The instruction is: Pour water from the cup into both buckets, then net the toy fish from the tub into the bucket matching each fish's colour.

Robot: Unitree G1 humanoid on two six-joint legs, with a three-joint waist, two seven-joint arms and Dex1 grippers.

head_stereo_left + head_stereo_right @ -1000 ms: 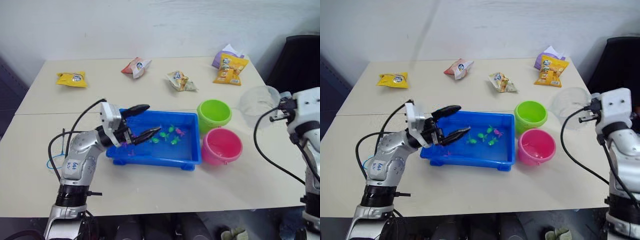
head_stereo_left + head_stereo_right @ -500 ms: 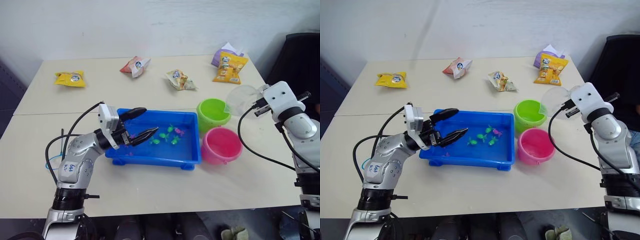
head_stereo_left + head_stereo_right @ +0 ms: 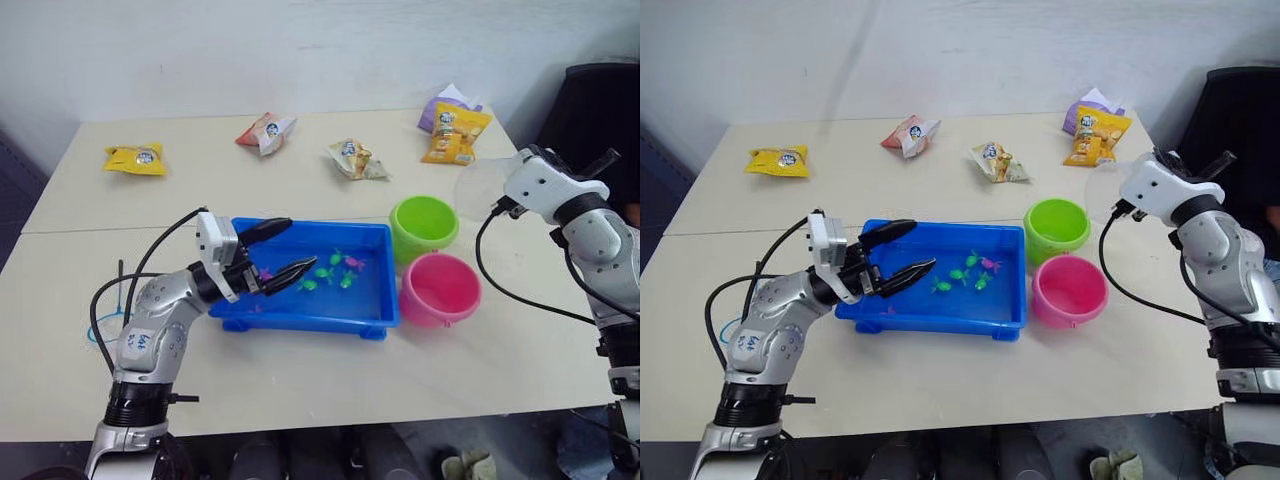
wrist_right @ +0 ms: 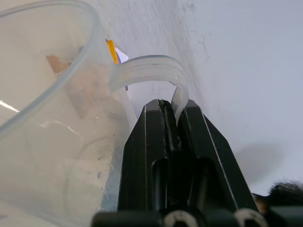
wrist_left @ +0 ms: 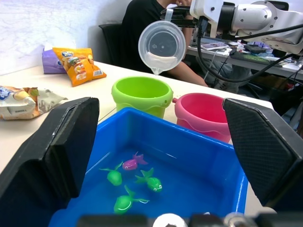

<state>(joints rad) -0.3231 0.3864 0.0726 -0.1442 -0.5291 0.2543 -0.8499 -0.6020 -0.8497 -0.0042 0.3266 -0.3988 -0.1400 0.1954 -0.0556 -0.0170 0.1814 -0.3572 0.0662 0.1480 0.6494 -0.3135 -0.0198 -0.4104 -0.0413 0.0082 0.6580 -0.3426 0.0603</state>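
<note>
Item: cup (image 5: pixel 162 46), clamped by its handle in your right gripper (image 4: pixel 166 111). Over the last second you swung it in from the right edge and tipped it; it hung, spout down, above the green bucket (image 3: pixel 424 226), so pouring looked imminent. Pink bucket (image 3: pixel 440 290) sat beside the green one. Left gripper (image 3: pixel 275 250) hung spread and empty over the tub (image 3: pixel 380 310), centre frame, fish (image 5: pixel 134 163) inside.

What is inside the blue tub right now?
The blue tub holds four green fish and some pink fish. The left gripper hangs open over its left end, hiding that part in the wrist view.
</note>
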